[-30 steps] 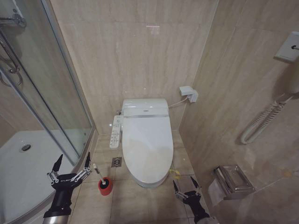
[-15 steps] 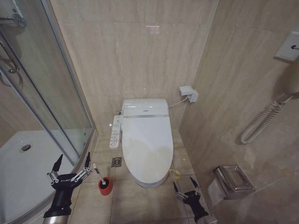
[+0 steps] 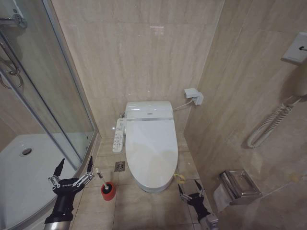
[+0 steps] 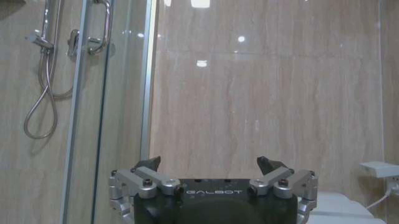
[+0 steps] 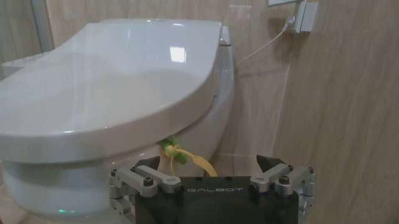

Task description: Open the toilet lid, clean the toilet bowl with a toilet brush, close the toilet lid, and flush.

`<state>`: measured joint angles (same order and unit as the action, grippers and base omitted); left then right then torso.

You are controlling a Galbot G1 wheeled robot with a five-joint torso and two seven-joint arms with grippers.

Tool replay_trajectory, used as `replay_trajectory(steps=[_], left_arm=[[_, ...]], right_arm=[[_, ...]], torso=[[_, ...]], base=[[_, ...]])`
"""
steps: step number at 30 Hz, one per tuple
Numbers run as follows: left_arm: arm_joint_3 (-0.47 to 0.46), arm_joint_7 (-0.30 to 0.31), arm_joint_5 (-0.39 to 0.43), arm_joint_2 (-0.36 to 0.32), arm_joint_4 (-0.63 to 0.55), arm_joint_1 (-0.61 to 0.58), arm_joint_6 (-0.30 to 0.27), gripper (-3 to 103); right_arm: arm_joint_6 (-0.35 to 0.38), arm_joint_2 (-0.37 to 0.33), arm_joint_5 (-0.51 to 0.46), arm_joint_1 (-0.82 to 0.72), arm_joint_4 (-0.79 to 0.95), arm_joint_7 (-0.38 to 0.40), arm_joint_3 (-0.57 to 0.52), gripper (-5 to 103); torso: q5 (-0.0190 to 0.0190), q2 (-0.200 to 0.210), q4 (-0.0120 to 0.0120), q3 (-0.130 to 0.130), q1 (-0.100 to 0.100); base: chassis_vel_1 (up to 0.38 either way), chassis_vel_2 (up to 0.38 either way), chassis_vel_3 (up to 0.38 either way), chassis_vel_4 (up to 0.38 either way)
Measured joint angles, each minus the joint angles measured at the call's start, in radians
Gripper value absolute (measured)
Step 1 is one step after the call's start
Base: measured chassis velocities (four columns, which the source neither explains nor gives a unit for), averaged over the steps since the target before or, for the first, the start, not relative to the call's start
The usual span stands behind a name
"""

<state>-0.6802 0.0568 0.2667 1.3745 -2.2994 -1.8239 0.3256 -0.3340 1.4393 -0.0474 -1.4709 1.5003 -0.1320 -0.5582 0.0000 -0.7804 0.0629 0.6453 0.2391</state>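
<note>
On the left, the left tool [image 3: 73, 171] is hanging low by the shower glass [image 3: 43, 96] with its fingers spread wide, holding nothing. Just beside it, the toilet brush [image 3: 103, 179] is standing in its red holder cup [image 3: 108, 191] on the floor. Its white stick is pointing up and leaning a little toward the left tool, with the dark head down in the cup.

In the middle, the toilet lid [image 3: 151, 148] is lying flat and shut on the toilet bowl [image 5: 37, 196]. Its long way is running from the wall toward the robot, with the round end nearest.

On the right, the right tool [image 3: 192, 194] is sitting low near the floor, just in front of the bowl's near right side. Its fingers are spread and holding nothing. The yellow-green strap loop [image 5: 177, 156] is hanging from the lid's front edge, right above this tool.

This looks like the first step, opening the lid. I think the right tool needs to reach the loop, pinch it and lift up.
</note>
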Motion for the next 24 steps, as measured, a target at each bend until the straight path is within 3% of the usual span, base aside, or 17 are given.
replay_trajectory(steps=[24], left_arm=[[0.000, 0.000, 0.000, 0.000, 0.000, 0.000, 0.000, 100]], right_arm=[[-0.037, 0.002, 0.035, 0.124, -0.167, 0.036, 0.012, 100]], torso=[[0.0000, 0.000, 0.0000, 0.000, 0.000]], base=[[0.000, 0.000, 0.000, 0.000]])
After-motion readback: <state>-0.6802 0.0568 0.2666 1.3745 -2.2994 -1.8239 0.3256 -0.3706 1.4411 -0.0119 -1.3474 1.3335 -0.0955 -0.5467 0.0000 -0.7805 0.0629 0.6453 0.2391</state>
